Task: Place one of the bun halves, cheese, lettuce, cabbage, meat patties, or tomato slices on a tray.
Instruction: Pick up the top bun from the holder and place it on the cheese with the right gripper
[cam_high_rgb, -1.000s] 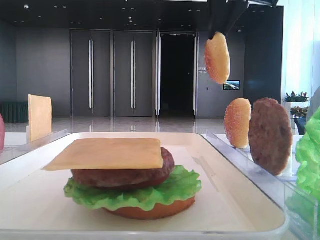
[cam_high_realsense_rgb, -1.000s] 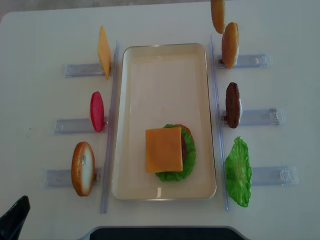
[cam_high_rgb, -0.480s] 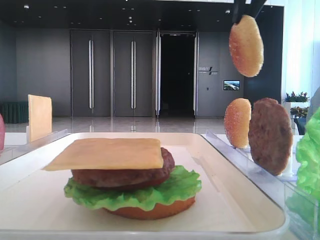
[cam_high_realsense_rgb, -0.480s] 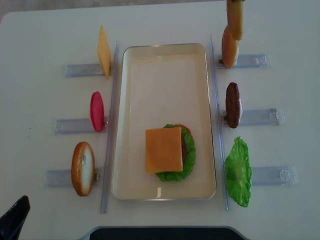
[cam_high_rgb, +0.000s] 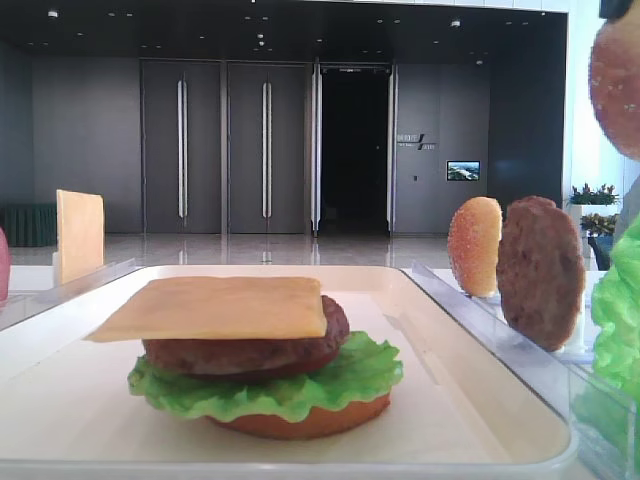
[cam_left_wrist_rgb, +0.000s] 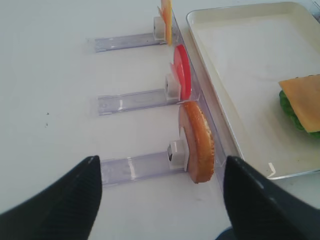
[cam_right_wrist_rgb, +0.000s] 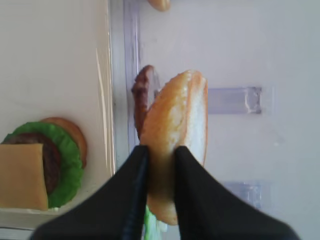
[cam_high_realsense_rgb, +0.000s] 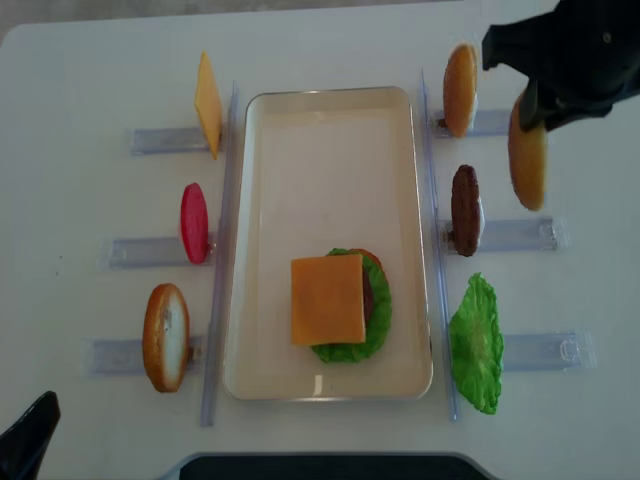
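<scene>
My right gripper (cam_right_wrist_rgb: 160, 150) is shut on a sesame bun half (cam_right_wrist_rgb: 180, 115), held on edge in the air. From overhead this bun half (cam_high_realsense_rgb: 527, 155) hangs right of the dark patty (cam_high_realsense_rgb: 465, 210), outside the cream tray (cam_high_realsense_rgb: 330, 120). In the low front view it shows at the top right corner (cam_high_rgb: 618, 80). On the tray a cheese slice (cam_high_realsense_rgb: 327, 299) tops a patty, lettuce and a bun base. My left gripper (cam_left_wrist_rgb: 162, 200) is open and empty, near the table's front left, close to a bun half (cam_left_wrist_rgb: 197, 142) in its holder.
Clear holders flank the tray. On the right stand a bun half (cam_high_realsense_rgb: 460, 89), the patty and a lettuce leaf (cam_high_realsense_rgb: 476, 343). On the left stand a cheese slice (cam_high_realsense_rgb: 207, 103), a red tomato slice (cam_high_realsense_rgb: 194, 222) and a bun half (cam_high_realsense_rgb: 165, 336).
My right gripper has carried the bun half away from above the back right holder, rightward and toward the front, to beside the patty. The left gripper has not moved.
</scene>
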